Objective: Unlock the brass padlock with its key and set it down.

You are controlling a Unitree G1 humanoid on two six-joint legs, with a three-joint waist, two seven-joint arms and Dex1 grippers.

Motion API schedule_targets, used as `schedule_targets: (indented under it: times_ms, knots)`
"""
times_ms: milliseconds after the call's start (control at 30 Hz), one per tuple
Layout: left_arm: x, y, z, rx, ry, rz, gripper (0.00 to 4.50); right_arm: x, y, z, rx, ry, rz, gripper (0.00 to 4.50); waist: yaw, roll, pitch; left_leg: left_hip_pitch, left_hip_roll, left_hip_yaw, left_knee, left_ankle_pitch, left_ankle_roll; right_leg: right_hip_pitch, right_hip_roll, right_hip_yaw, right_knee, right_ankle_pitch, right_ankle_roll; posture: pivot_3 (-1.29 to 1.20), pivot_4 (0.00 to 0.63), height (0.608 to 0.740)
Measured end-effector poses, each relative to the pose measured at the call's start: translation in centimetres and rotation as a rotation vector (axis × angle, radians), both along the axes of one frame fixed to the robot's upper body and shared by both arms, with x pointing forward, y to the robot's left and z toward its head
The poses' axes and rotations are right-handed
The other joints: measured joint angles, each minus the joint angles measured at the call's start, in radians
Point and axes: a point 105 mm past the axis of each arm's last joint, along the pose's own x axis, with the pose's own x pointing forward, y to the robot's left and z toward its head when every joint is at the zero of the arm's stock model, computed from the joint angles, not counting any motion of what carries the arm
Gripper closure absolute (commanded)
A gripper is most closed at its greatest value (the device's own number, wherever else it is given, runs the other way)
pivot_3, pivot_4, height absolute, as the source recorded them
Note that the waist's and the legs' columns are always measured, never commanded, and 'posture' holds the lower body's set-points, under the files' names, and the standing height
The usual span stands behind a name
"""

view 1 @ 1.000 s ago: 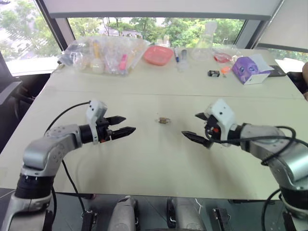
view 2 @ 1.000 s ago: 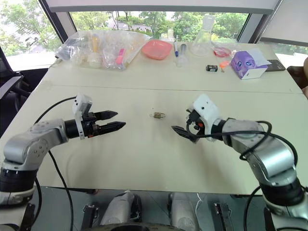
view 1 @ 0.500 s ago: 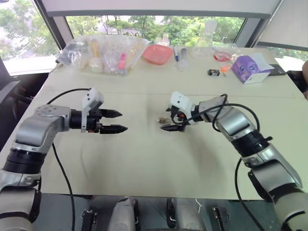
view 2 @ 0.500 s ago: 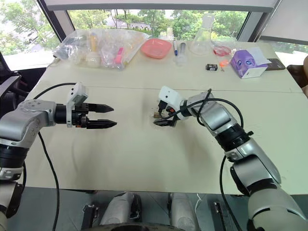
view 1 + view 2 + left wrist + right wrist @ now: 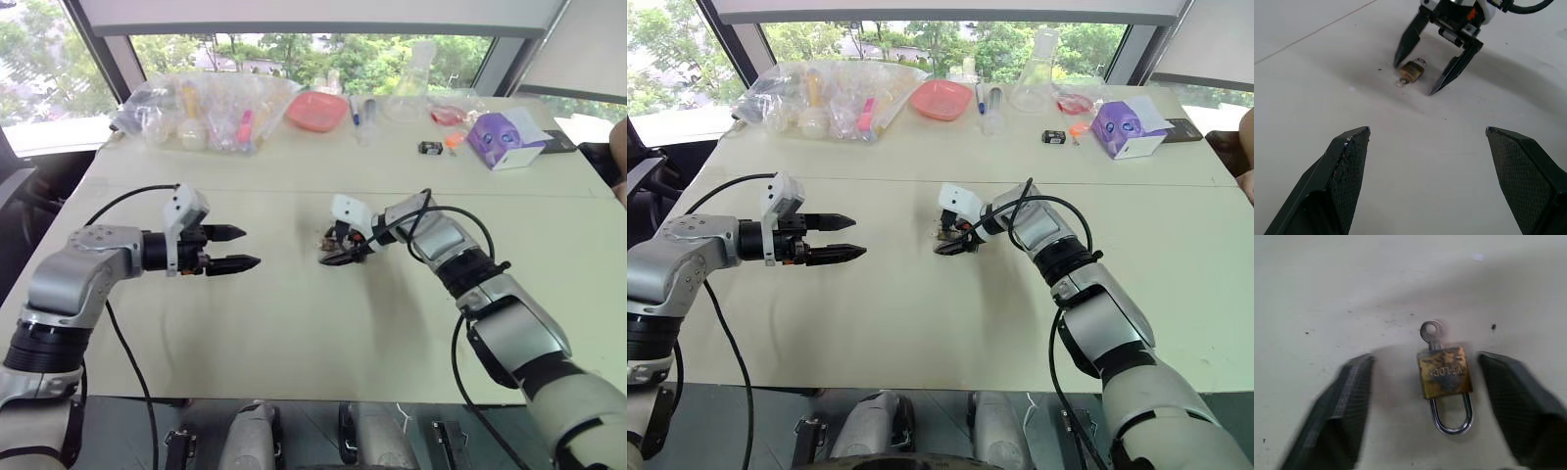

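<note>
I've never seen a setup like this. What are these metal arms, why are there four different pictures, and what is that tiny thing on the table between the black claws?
It is a humanoid robot with two arms, each ending in a two-fingered black gripper. Two pictures come from cameras in its head, looking down over the arms. The other two come from small cameras on the wrists, looking along each gripper's fingers.

The tiny thing is a brass padlock lying flat on the table, with its key sticking out of the body. The right gripper is down at the table with one finger on either side of the padlock, not yet touching it. The left gripper hovers open to the side, holding nothing. At the far edge lie a bag of items, a pink tray and a purple box.
</note>
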Motion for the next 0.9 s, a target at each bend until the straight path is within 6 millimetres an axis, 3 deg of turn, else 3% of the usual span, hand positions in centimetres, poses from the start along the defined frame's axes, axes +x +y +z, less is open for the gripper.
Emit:
schedule_targets:
  times_ms: [67, 100, 267, 400, 533, 667, 900]
  knots:
    - [0.0, 0.0, 0.0, -0.002, 0.001, 0.003, 0.55, 0.3, -0.3, 0.1, 0.000, 0.010, -0.016, 3.51, 0.000, 0.000, 0.000, 0.000, 0.000, 0.000, 0.000, 0.000, 0.000, 0.000, 0.000, 0.000, 0.001, 0.000, 0.000, 0.00, 0.150, 0.733]
    - [0.0, 0.0, 0.0, -0.002, 0.001, 0.003, 0.55, 0.3, -0.4, 0.0, 0.000, 0.017, -0.019, 3.84, 0.000, 0.000, 0.000, 0.000, 0.000, 0.000, 0.000, 0.000, -0.001, 0.000, 0.000, 0.000, 0.001, 0.000, 0.000, 0.00, 0.150, 0.733]
    - [0.2, 0.0, 0.1, -0.009, -0.006, 0.012, 0.55, 0.5, -0.6, 0.1, 0.000, -0.002, -0.023, 3.83, 0.004, 0.000, 0.000, 0.001, 0.000, -0.001, 0.000, 0.000, -0.001, 0.001, 0.000, 0.000, 0.000, 0.000, 0.000, 0.00, 0.150, 0.733]
    - [1.2, -1.3, 1.0, -0.123, -0.015, 0.011, 0.55, 1.0, -0.9, 1.4, -0.018, -0.245, -0.019, 3.83, 0.008, 0.000, 0.000, -0.001, 0.000, -0.001, 0.001, 0.001, -0.001, -0.001, -0.001, 0.000, 0.001, 0.000, 0.000, 0.00, 0.150, 0.733]
    - [2.6, -1.8, 2.7, -0.256, -0.015, 0.017, 0.55, -0.4, 0.3, 6.4, 0.070, -0.481, 0.032, 3.83, -0.001, 0.000, 0.000, -0.002, 0.000, -0.002, 0.000, 0.001, -0.002, -0.002, 0.000, 0.000, 0.001, 0.000, 0.000, 0.00, 0.150, 0.733]
    - [4.3, -3.2, 4.3, -0.348, -0.018, -0.014, 0.55, -3.7, 2.5, 10.9, 0.151, -0.673, 0.108, 3.83, 0.001, 0.000, 0.000, -0.001, 0.000, -0.001, 0.000, 0.002, -0.004, -0.001, 0.001, -0.001, 0.002, 0.000, 0.000, 0.00, 0.150, 0.733]
    - [6.2, -4.6, 4.4, -0.398, -0.001, -0.045, 0.55, -3.6, 2.0, 10.3, 0.081, -0.706, 0.067, 3.83, 0.007, 0.000, 0.000, -0.001, -0.001, -0.001, 0.000, 0.002, -0.004, -0.001, 0.000, -0.001, 0.001, 0.000, 0.000, 0.00, 0.150, 0.733]
